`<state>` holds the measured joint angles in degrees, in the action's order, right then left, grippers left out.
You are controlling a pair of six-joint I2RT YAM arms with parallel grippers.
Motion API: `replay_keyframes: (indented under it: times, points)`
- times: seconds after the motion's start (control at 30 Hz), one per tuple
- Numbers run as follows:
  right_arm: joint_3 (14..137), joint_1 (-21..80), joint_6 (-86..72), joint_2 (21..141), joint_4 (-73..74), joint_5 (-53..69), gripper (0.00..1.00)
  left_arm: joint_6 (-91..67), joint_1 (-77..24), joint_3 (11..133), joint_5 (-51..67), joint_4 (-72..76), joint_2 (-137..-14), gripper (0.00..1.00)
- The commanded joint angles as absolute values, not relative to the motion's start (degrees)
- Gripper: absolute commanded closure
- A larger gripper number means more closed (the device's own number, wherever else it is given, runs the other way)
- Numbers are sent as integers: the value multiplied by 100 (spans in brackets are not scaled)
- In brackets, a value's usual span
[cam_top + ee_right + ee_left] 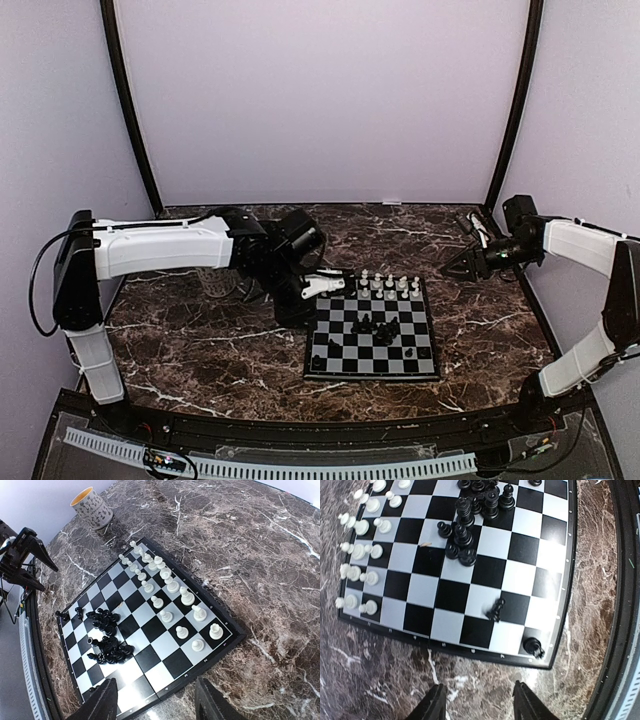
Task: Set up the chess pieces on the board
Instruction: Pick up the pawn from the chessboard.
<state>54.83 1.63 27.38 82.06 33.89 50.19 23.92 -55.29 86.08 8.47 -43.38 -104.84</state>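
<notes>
Hanging open and empty, the left gripper [479, 704] and right gripper [156, 700] face the board [451, 596], one black piece [495, 611] blurry.

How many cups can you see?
1. The cup stands on the table, left of the board, partly hidden under the left arm from above. No other shows.

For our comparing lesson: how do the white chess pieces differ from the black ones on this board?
The white pieces stand in two neat rows along one edge of the board; the black pieces crowd in a jumble near its middle. White pieces look pale, black pieces dark. Both sets are small and on the board.
</notes>
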Motion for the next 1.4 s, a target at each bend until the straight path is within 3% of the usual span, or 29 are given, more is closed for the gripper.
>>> replay_keyframes:
  times: [0.0,0.87,1.37]
  points:
    - [5599,184,2786,8156,3393,5135,46,2887,-5637,8783,722,-4060,-10822,54]
    - [5625,191,2897,8219,3477,5076,46,3550,-5871,9271,635,-3849,-11932,60]
    - [5647,189,2909,8279,3524,5080,47,3515,-5879,9326,842,-4216,-12097,75]
